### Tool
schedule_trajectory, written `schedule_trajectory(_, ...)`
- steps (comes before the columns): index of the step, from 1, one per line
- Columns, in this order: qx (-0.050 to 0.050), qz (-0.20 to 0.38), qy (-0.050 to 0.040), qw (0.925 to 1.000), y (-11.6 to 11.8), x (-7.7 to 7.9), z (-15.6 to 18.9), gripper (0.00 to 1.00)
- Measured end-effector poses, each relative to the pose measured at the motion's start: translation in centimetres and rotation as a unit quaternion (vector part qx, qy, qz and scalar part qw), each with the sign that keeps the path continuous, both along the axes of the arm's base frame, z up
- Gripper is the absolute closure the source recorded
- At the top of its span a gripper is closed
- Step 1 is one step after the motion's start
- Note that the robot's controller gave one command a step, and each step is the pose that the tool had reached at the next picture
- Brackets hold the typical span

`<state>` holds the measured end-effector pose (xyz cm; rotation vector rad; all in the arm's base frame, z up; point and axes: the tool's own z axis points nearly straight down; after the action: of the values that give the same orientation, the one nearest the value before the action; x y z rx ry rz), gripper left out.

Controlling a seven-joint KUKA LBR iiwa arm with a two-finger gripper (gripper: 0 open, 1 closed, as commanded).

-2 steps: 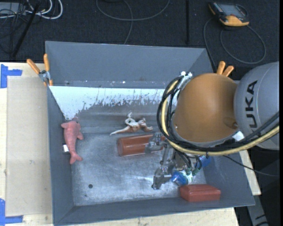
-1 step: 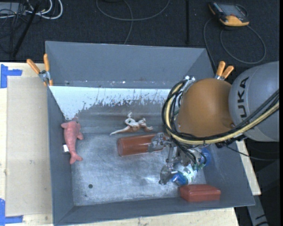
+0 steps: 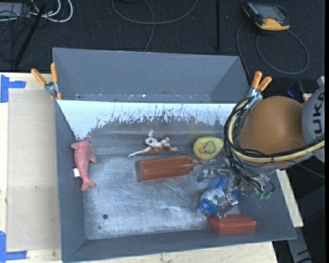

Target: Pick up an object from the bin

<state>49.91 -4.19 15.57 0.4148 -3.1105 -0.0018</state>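
Under orange cover point(image 3: 274, 127), hovered w/ gripper point(image 3: 226, 193) at bin's point(image 3: 148, 75) front-right; grip open or closed: can't tell. Had blue thing point(image 3: 208, 205) just to view-left, v. close; red block point(image 3: 233, 224) beyond, by front wall.

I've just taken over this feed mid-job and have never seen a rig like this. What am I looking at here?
One camera looks down into a grey metal bin from above and slightly to one side. The robot arm reaches in from the right. The orange-brown dome wrapped in cables is a cover on its wrist, so it is part of the machine.

Its claw is low in the bin's near right corner, at a small blue thing. A red block lies just beside that. I cannot tell whether anything is held.

Elsewhere in the bin lie a red-brown bottle on its side, a yellow round toy, a small white-and-orange figure and a pink fish-shaped toy.
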Motion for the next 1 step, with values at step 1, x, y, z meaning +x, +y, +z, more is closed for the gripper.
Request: schedule_trajectory(1, -0.003, -0.021, -0.0007, 0.9998, -3.88, 2.62, -0.46, 0.0)
